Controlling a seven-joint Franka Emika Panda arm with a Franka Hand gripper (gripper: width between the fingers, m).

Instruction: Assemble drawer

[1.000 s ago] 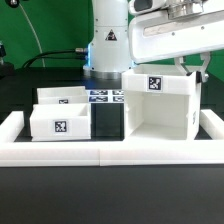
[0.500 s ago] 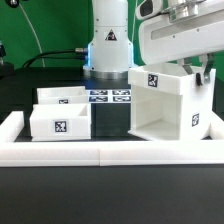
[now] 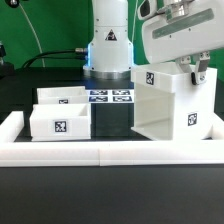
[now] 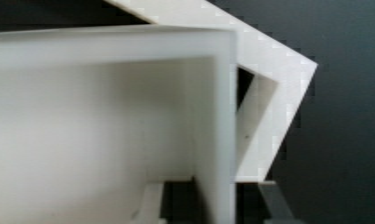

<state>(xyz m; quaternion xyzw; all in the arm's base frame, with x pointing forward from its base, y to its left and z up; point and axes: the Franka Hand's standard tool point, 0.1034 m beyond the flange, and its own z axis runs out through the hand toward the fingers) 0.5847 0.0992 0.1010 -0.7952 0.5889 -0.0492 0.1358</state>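
Observation:
The drawer's large white box housing (image 3: pixel 165 110) stands at the exterior view's right, turned so that a side with a marker faces the camera. My gripper (image 3: pixel 190 68) is shut on the housing's top wall from above. In the wrist view the housing wall (image 4: pixel 216 120) runs between my gripper (image 4: pixel 218 206), with dark fingers (image 4: pixel 180 208) close on both sides. Two small open-topped trays sit at the left: the front tray (image 3: pixel 60 122) with a marker and the back tray (image 3: pixel 62 96) behind it.
White border rails run along the front (image 3: pixel 100 153), the left (image 3: pixel 10 124) and the right (image 3: pixel 213 124). The marker board (image 3: pixel 110 97) lies at the back centre by the robot base (image 3: pixel 108 55).
The housing has turned in my grip and shifted to the exterior view's right. Its open front now faces more to the left and a marked side has come into view. The trays have not moved.

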